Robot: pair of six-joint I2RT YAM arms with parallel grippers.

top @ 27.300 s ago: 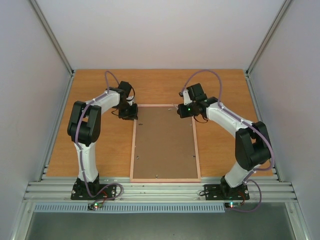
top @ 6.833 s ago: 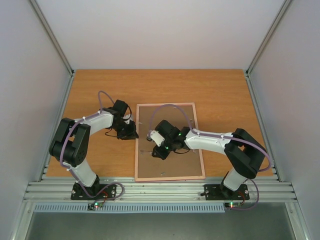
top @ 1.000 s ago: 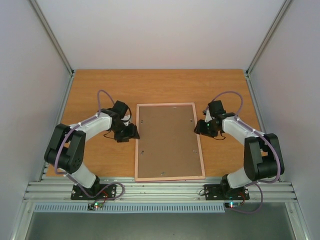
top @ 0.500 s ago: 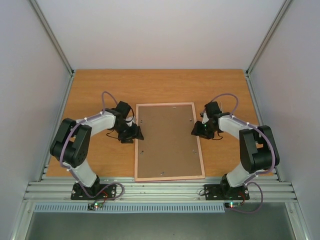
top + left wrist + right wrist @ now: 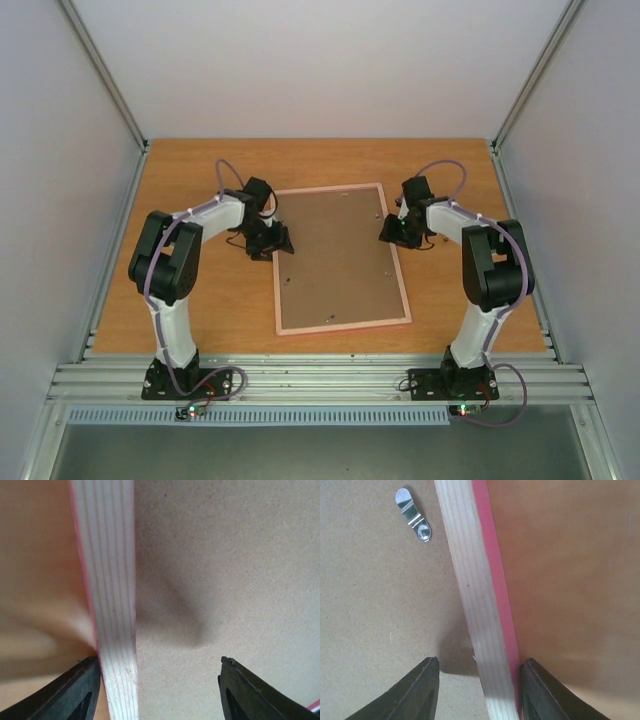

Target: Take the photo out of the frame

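Note:
The frame [image 5: 340, 260] lies back up on the table, showing its brown board and pale pink rim. The photo is hidden beneath the board. My left gripper [image 5: 277, 243] straddles the left rim [image 5: 117, 605]: its left finger [image 5: 80, 690] touches the rim's outer side, while its right finger [image 5: 255, 695] stands well off over the board [image 5: 225, 580]. My right gripper [image 5: 388, 232] straddles the right rim [image 5: 475, 605]. There the right finger [image 5: 540, 695] rests against the pink outer edge and the left finger [image 5: 417, 695] sits apart on the board. Both grippers are open.
A small metal turn clip [image 5: 415, 517] sits on the board near the right rim. The wooden table [image 5: 200, 170] is enclosed by white walls on three sides. An aluminium rail [image 5: 320, 380] runs along the near edge by the arm bases.
Over the last second both grippers moved in to the frame's side rims. The frame has slid away from the arm bases and turned slightly, with both arms stretched further out.

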